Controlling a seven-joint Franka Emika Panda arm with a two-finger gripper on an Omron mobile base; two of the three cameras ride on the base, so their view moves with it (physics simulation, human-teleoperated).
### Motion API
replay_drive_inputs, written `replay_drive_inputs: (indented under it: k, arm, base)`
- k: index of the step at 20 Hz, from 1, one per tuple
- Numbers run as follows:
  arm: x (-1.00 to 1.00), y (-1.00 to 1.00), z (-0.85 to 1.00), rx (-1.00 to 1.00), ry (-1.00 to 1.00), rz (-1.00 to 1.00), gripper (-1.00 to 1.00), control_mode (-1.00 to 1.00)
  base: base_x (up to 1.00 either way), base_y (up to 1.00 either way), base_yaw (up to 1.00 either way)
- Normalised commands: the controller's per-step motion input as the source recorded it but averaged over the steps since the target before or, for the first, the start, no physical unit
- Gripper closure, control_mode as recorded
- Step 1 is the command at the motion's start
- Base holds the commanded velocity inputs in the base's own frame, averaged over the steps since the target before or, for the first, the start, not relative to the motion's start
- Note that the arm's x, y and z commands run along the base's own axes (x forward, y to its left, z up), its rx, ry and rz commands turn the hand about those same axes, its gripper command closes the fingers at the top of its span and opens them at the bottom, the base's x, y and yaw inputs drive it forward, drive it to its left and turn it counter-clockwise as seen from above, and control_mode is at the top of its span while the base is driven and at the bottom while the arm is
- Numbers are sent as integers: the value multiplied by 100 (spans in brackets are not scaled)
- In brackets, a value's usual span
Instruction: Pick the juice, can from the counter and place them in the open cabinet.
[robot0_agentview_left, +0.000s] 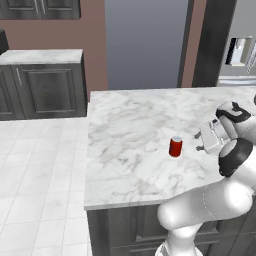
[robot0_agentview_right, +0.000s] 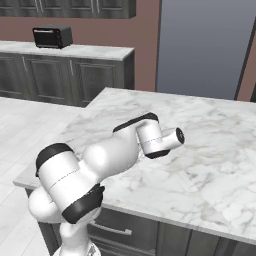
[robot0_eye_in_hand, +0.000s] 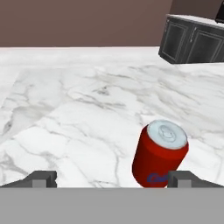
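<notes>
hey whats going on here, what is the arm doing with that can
A white Franka arm is reaching over the marble counter toward a small red can, which stands upright on the slab. The gripper is open and sits just beside the can, not touching it; in the hand view the can lies ahead, closer to one fingertip than centred in the gap. Nothing has been picked up yet. A toaster oven sits on the far counter.

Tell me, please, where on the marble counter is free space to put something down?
The counter is bare nearly everywhere: the whole stretch left of the can, the strip behind it toward the far edge, and the front edge. The only crowded spot is right of the can, where the open gripper is close beside it.
</notes>
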Motion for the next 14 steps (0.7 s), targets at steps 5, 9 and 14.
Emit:
replay_drive_inputs:
  k: [5, 9, 14]
  arm:
    - [15, 0, -33, 0, 0, 0, -100, -100]
    - [11, 0, -18, 0, 0, -1, -100, -100]
    - [11, -4, -14, 0, 0, -5, -100, -100]
  base:
    - [0, 0, 0]
    - [0, 0, 0]
    - [0, 0, 0]
